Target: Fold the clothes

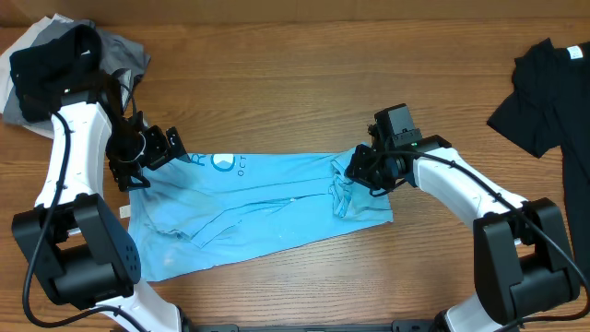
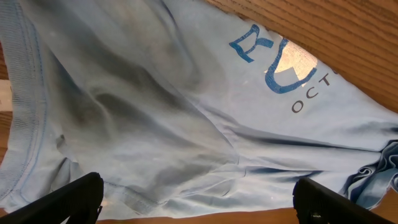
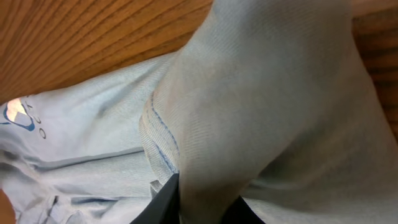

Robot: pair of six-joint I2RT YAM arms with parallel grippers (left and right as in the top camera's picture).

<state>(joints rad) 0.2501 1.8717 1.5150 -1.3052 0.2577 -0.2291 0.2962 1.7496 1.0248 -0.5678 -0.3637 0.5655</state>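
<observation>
From overhead the light blue T-shirt (image 1: 258,207) lies rumpled lengthwise across the middle of the table (image 1: 295,74), left gripper (image 1: 138,175) over its left end, right gripper (image 1: 358,173) at its right end, a black garment (image 1: 553,92) well apart at the right edge. The left wrist view shows the left fingers (image 2: 68,198) spread wide above the cloth, holding nothing. In the right wrist view the fingers (image 3: 163,200) straddle a raised ridge of blue fabric: a fold seems to be starting, and next that end needs lifting and carrying leftward without slipping
</observation>
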